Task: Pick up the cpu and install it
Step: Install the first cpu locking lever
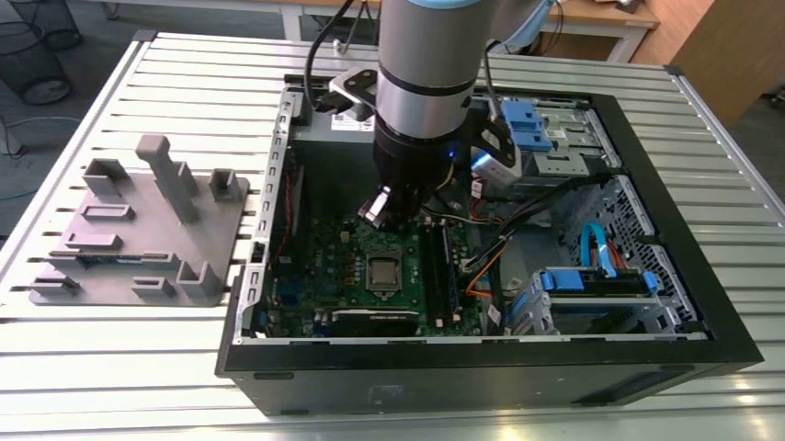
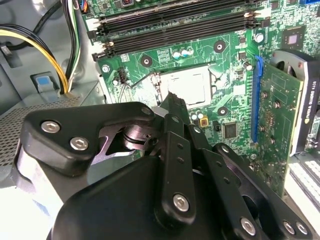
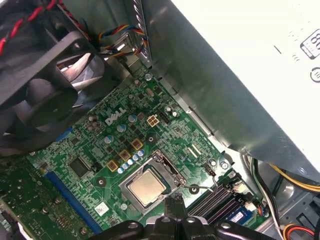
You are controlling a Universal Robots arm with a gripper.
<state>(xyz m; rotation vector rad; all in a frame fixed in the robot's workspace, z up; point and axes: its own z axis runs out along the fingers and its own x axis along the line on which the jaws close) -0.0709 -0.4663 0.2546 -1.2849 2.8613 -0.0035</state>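
Observation:
The cpu (image 1: 384, 271) (image 2: 187, 85) (image 3: 145, 187) is a small silver-grey square lying flat in the motherboard's socket inside the open computer case (image 1: 687, 358). The socket's metal frame and its wire lever (image 3: 192, 187) lie around it. My gripper (image 1: 392, 219) (image 2: 172, 98) (image 3: 175, 201) hangs a short way above the socket's edge, apart from the chip. In both wrist views its black fingers stand pressed together with nothing between them.
A grey plastic fixture (image 1: 135, 230) stands on the slatted table at the exterior view's left. Around the socket are long black memory slots (image 2: 175, 25), a graphics card (image 2: 280, 100), a black fan (image 3: 45, 75), the power supply box (image 3: 240, 65) and cable bundles (image 2: 65, 55).

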